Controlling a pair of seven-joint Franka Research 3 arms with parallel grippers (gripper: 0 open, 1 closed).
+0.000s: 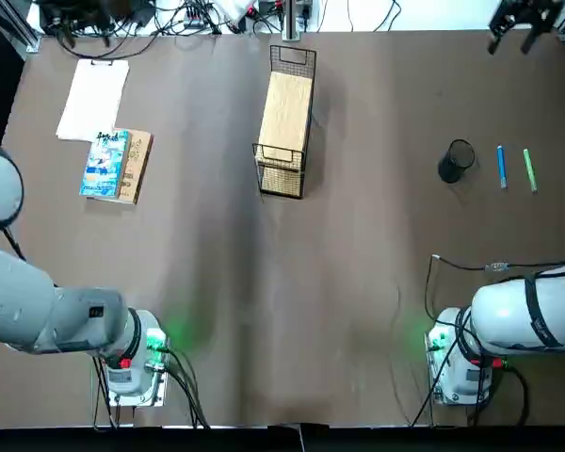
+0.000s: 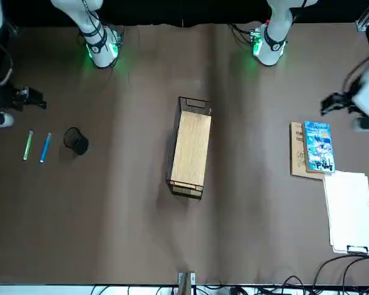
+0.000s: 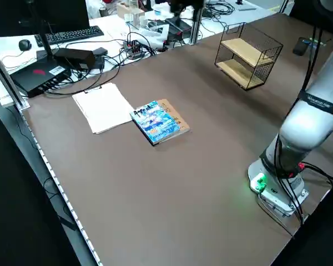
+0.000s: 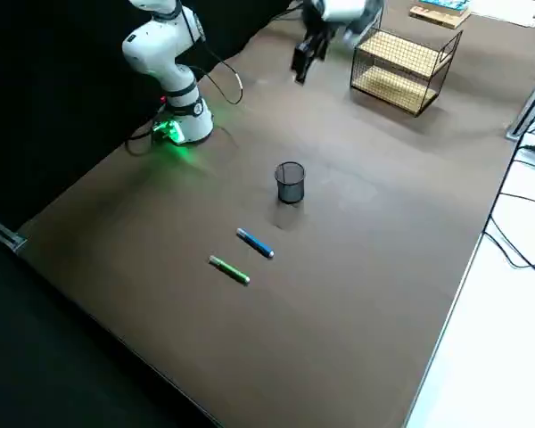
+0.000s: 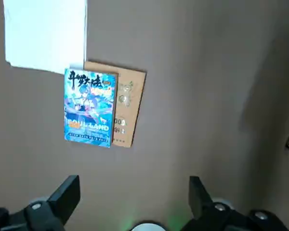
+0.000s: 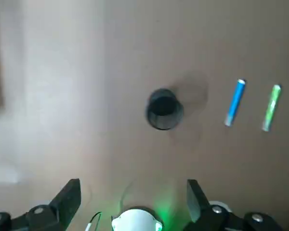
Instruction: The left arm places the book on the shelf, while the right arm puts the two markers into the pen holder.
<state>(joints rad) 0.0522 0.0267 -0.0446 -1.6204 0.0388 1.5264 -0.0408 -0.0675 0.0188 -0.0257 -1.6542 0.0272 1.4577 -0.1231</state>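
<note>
Nearest the overhead camera, the left arm (image 1: 38, 306) rises large and is cut off at the picture's left edge, and the right arm (image 1: 527, 315) runs off the right edge; their green-lit bases sit at the table's near edge. Both wrists hang high above the table. The left gripper (image 5: 132, 195) has its fingers spread wide with nothing between them, raised above the book (image 5: 90, 108). That light-blue book lies flat at the far left, on top of a tan book (image 5: 125, 108) whose left part it hides, just near of a sheet of white paper on a clipboard (image 1: 92, 98). The right gripper (image 6: 132, 197) is likewise wide apart and empty, well above the pen holder (image 6: 164, 109). The black cup stands upright at the far right, with the blue marker (image 1: 500, 166) just right of it and the green marker (image 1: 529, 169) beside that, parallel and apart. The shelf (image 1: 286, 118) stands mid-table toward the far edge; its lower tier is hidden from above by the plank top.
</note>
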